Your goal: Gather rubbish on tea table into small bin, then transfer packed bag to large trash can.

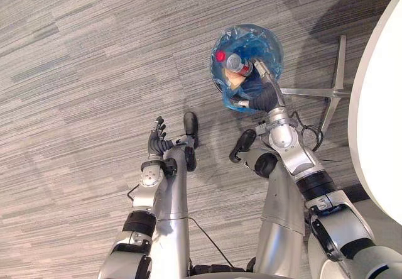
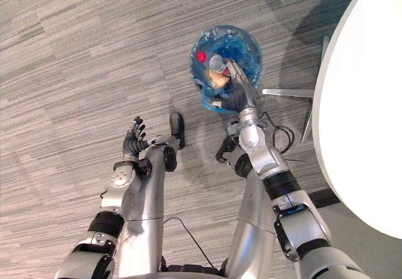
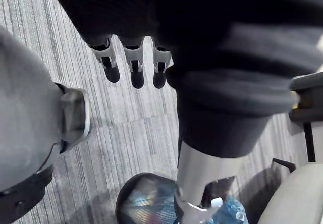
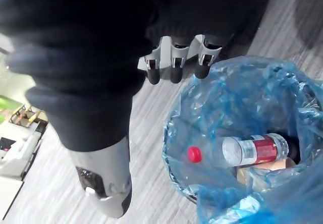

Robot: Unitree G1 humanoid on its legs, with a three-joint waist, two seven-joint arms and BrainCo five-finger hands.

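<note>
Grey striped carpet floor [image 1: 75, 71] is stretching across the whole scene, and the white round table [image 1: 380, 134] is curving in along the robot's right side, its bare metal base [image 1: 326, 92] spreading on the carpet beneath it. The small bin [image 1: 270, 46] is standing on the floor just beside that base, out in front of the robot, and a crinkled blue bag [image 4: 237, 98] is lining it and folding out over its rim. Inside the bag a clear bottle [image 4: 255, 150] with a red label is lying on its side, a red cap [image 4: 194, 154] is showing at its end, and a tan piece of rubbish [image 4: 257, 176] is lying just under it; what that piece is cannot be told.

The right robot hand [image 1: 267, 92] is reaching over the near edge of the bin, its fingers [image 4: 174, 65] lying straight and spread apart above the bag's opening, with nothing between them and the thumb. The left robot hand [image 1: 157, 139] is hanging low over the carpet, well apart from the bin on the robot's left, its fingers relaxed and loose, gripping nothing.
</note>
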